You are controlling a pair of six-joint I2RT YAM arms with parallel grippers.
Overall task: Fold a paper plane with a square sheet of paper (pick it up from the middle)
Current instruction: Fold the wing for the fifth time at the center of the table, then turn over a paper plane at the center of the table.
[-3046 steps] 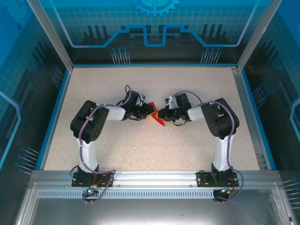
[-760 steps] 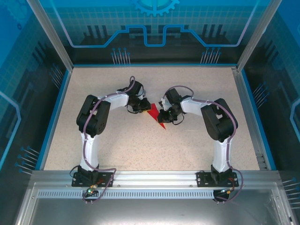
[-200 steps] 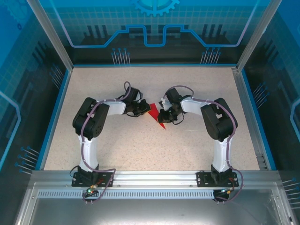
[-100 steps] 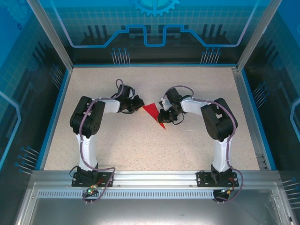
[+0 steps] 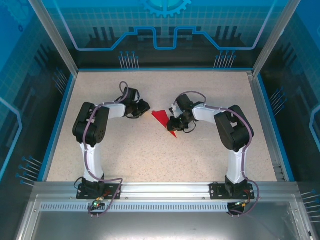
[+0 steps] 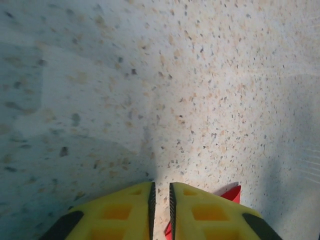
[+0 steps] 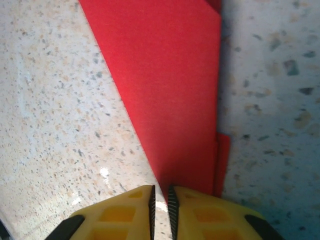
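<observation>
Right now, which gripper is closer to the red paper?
The right gripper: the paper plane lies at its fingertips; the left gripper stands apart beside it.

table top (image 5: pixel 150 160): beige speckled stuff, flat
blue strip (image 5: pixel 165 69): hugs the table's far and side edges
metal rail (image 5: pixel 165 189): along the table's near edge
back wall (image 5: pixel 165 30): behind the table, see-through blue, gear graphic
corner posts (image 5: pixel 52 37): silver, rising from the table's far corners

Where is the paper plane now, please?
In the top view the paper plane lies near the middle of the table, at the right gripper, with the left gripper apart on its left.
</observation>
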